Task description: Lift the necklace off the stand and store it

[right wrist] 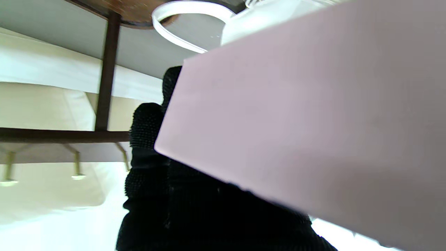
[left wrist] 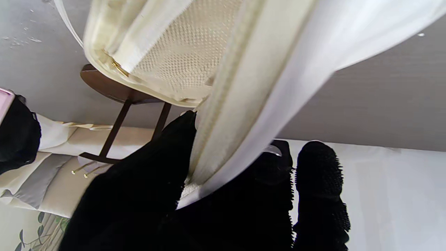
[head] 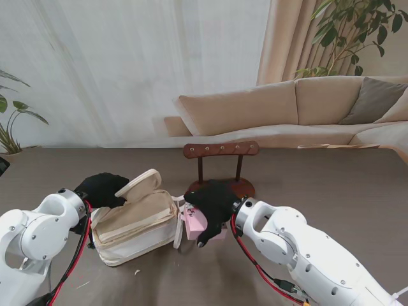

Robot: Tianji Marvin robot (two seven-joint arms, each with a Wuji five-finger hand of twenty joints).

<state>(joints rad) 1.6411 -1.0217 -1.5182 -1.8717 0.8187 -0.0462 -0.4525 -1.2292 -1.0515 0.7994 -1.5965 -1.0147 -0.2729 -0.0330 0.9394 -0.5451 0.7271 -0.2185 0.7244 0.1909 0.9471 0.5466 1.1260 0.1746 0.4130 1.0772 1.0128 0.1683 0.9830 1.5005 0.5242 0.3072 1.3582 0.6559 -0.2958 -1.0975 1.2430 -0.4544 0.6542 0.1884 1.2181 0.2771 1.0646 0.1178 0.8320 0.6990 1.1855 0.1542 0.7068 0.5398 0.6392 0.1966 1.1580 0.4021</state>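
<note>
The brown wooden stand (head: 221, 150) rises at the middle of the table, and I see no necklace on its pegs. My right hand (head: 213, 203) is just in front of its base, shut on a pink box (head: 194, 222). That box (right wrist: 296, 122) fills the right wrist view, with black fingers (right wrist: 150, 157) behind it and the stand's bar (right wrist: 52, 134) beyond. A cream zip pouch (head: 137, 223) lies left of the box with its flap raised. My left hand (head: 102, 188) is shut on the pouch's far edge. In the left wrist view its fingers (left wrist: 150, 188) pinch the pouch (left wrist: 181, 52).
A beige sofa (head: 299, 108) and white curtain stand beyond the table's far edge. Potted plants sit at the far left (head: 9, 127) and far right (head: 357, 32). Bare brown table (head: 331, 185) stretches to the right of the stand. A small pale scrap (head: 137, 272) lies near me.
</note>
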